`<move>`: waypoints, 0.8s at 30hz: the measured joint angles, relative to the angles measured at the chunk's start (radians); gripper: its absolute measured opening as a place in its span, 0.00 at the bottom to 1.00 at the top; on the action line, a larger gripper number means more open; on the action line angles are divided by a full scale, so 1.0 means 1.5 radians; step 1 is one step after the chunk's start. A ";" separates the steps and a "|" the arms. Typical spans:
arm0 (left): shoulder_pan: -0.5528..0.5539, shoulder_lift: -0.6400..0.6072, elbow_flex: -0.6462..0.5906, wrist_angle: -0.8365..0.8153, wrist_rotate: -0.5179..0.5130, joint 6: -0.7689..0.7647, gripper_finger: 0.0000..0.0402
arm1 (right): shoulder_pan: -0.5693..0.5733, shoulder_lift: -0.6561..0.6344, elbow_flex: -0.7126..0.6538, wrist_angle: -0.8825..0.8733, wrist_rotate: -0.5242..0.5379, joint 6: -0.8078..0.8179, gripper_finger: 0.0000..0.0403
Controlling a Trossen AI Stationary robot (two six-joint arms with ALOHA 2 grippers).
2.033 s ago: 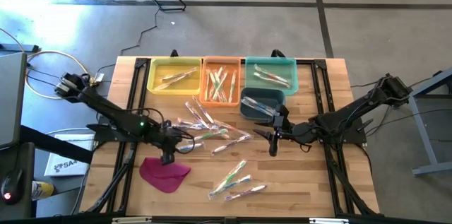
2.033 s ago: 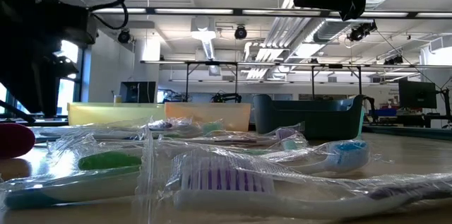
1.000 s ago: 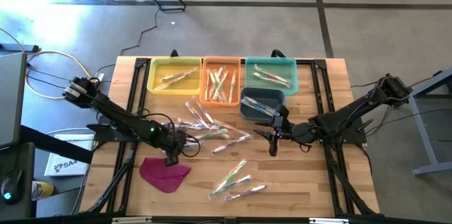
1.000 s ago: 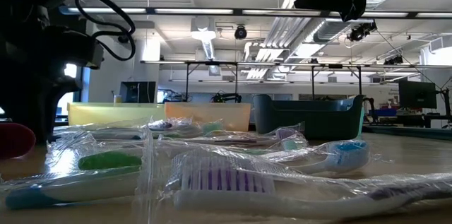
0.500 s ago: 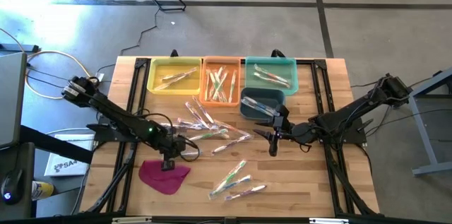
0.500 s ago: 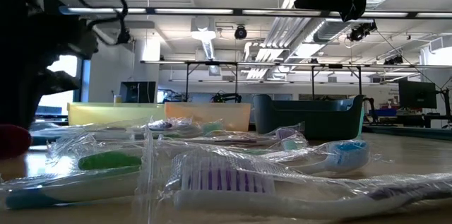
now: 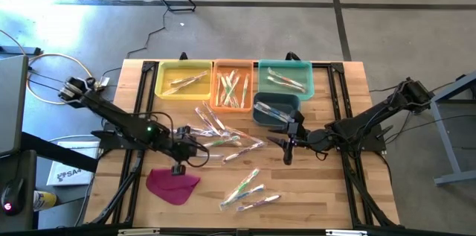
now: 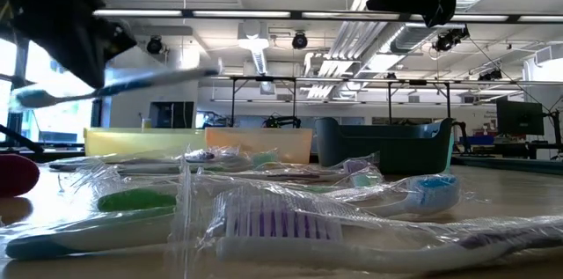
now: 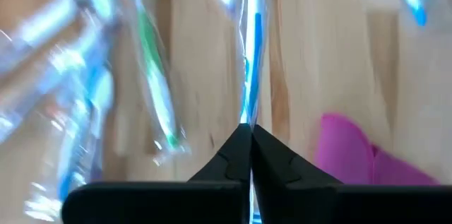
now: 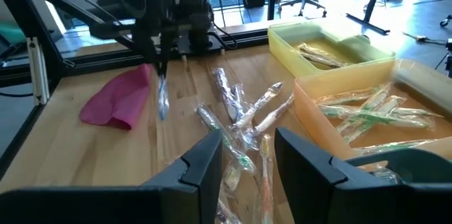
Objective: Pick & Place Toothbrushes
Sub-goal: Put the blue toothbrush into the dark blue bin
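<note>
The left hand [image 9: 248,128] is pinched tight on one blue-handled toothbrush [image 9: 252,75], held clear of the desk near its left edge, just above the magenta cloth [image 7: 172,184]. The grip sits partway along a slick wrapper, so the brush could swing, twist or slide free on the way to the bins, and a tilted brush might catch a rim rather than drop in. The right hand [image 10: 247,155] hangs above the middle of the desk, toward its right, its fingers parted and holding nothing, beside the dark blue bin [image 7: 275,107]. The loose toothbrushes [image 7: 223,138] lie scattered over the desk's centre, with more in the yellow bin [image 7: 162,80], orange bin [image 7: 233,87] and teal bin [image 7: 285,78] along the far edge. The low view shows the brush lifted and tilted, which the overhead view hides; only the overhead view shows all the bins' contents.
</note>
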State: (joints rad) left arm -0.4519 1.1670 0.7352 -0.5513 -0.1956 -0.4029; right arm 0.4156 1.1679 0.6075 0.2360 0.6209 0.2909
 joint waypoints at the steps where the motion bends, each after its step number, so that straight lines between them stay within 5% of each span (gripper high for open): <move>1: 0.000 -0.008 0.006 -0.001 -0.010 0.006 0.00 | 0.000 0.000 0.000 0.000 -0.004 0.000 0.30; 11: 0.054 -0.092 0.041 0.017 -0.066 0.085 0.00 | -0.014 0.000 0.000 0.013 -0.023 -0.005 0.30; 24: 0.188 -0.104 0.044 0.227 -0.033 0.231 0.00 | -0.094 0.023 0.000 0.115 -0.120 -0.017 0.30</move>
State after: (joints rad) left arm -0.1706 1.0111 0.8013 -0.2113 -0.2451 -0.0561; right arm 0.2750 1.2023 0.6075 0.4085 0.4409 0.2659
